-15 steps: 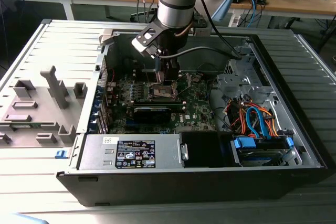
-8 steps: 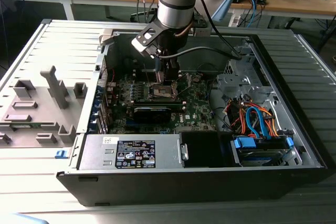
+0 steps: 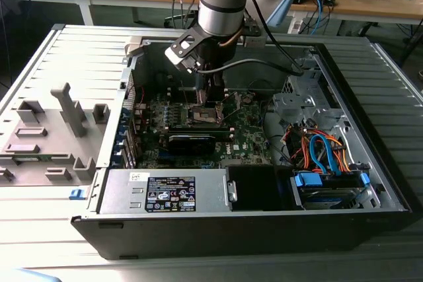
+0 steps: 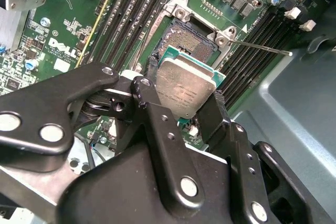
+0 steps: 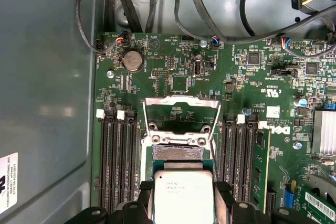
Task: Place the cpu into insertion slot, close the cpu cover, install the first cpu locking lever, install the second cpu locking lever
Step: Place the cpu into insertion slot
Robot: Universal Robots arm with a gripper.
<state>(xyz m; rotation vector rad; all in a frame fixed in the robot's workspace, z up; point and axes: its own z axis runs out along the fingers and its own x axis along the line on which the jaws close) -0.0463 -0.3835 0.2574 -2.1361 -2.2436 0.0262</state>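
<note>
My gripper (image 3: 210,99) reaches down into the open computer case, over the middle of the green board. It is shut on the cpu (image 4: 184,88), a square chip with a silvery-grey top, held by two opposite edges between the black fingers (image 5: 221,191). The cpu (image 5: 182,195) hangs just above the insertion slot (image 5: 177,153), partly over it and apart from it. The dark socket (image 4: 190,39) with its silver rim lies bare. The cpu cover (image 5: 181,101), a thin silver frame, stands flipped open on the socket's far side. A thin locking lever (image 4: 262,49) sticks out sideways from the socket.
Black memory slots (image 5: 118,156) flank the socket on both sides. A finned heatsink (image 5: 325,129) and black cables (image 5: 199,14) sit nearby. In the exterior view, a power supply (image 3: 165,193) and a drive bay with coloured wires (image 3: 324,150) fill the case front; grey fixtures (image 3: 53,130) stand outside.
</note>
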